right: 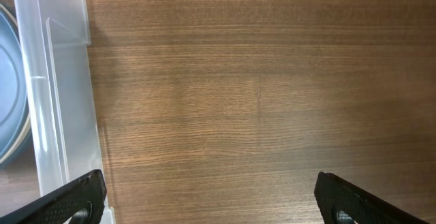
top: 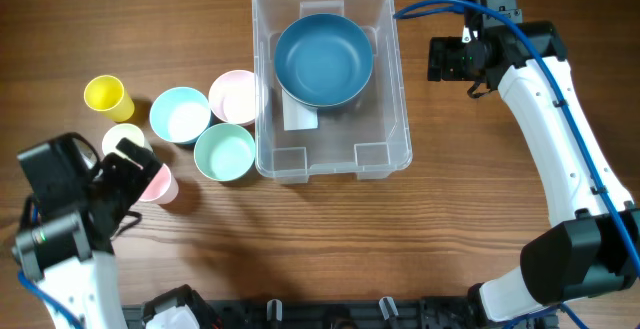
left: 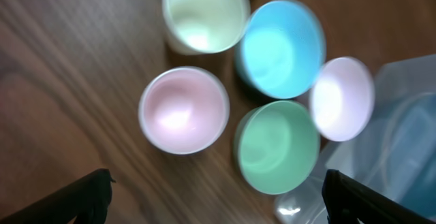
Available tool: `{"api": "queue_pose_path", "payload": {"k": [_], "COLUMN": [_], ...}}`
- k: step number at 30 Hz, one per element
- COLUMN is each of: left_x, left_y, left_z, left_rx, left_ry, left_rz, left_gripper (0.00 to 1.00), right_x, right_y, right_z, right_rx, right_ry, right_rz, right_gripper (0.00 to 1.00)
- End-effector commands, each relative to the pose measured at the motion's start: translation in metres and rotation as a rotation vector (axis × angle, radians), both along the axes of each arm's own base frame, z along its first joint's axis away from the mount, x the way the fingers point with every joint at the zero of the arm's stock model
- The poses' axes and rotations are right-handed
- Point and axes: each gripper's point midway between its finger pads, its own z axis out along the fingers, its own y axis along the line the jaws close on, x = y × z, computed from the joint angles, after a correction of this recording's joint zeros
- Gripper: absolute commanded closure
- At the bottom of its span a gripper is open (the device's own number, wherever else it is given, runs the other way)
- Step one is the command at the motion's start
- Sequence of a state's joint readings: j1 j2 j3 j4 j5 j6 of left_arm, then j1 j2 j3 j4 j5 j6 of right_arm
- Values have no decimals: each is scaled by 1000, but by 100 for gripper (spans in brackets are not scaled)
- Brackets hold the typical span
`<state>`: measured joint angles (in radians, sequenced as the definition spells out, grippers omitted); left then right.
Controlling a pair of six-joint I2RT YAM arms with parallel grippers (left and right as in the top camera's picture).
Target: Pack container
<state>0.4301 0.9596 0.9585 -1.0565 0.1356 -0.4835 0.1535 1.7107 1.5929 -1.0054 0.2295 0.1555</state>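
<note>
The clear container (top: 398, 119) stands at the table's middle back with a big blue bowl (top: 323, 59) inside. Left of it sit a pale pink bowl (top: 234, 96), a light blue bowl (top: 180, 114) and a green bowl (top: 225, 153). My left gripper (top: 140, 167) hovers open over a pink cup (top: 160, 185). In the left wrist view the pink cup (left: 184, 109) and green bowl (left: 278, 146) lie ahead of the open left gripper (left: 218, 203), nothing between its fingers. My right gripper (top: 438, 59) is open just right of the container; it (right: 211, 200) is over bare wood beside the container's wall (right: 58, 94).
A yellow cup (top: 107, 96) and a cream cup (top: 125, 137) stand at the far left. The cream cup (left: 206, 13), light blue bowl (left: 283, 47) and pale pink bowl (left: 342, 98) crowd together in the left wrist view. A blue cable runs along the right arm (top: 560, 139).
</note>
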Motion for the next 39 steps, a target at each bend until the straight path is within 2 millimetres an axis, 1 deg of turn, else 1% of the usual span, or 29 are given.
{"api": "queue_pose_path", "payload": {"k": [1,5,9,20,25,33,36,39], "left_x": [-1,-4,-8,-8,-6,-11,-12,-10], "left_y": [5,17,18,28,30,31,31,32], "left_z": [-19,-35,-47,-60,-73,-93,-94,-94], "left_rx": [-102,-103,-124,-112,-107,-95,-97,-95], "left_ry": [70,141,205,249,238,254,258,251], "left_rz": [-14,8,14,71,76,100,99,102], "left_gripper": [0,0,0,2,9,12,15,21], "right_x": [0,0,0,0,0,0,0,0], "right_y": [-3,-3,-3,-3,-3,-3,-3,-3], "right_z": [11,11,11,11,11,11,11,11], "right_rx": [-13,-13,-13,-13,-13,-13,-13,-13], "right_ry": [-31,-31,-31,-31,-31,-31,-31,-31], "right_rz": [-2,-2,-2,-2,-2,-2,-2,-2], "right_gripper": [0,0,0,0,0,0,0,0]}}
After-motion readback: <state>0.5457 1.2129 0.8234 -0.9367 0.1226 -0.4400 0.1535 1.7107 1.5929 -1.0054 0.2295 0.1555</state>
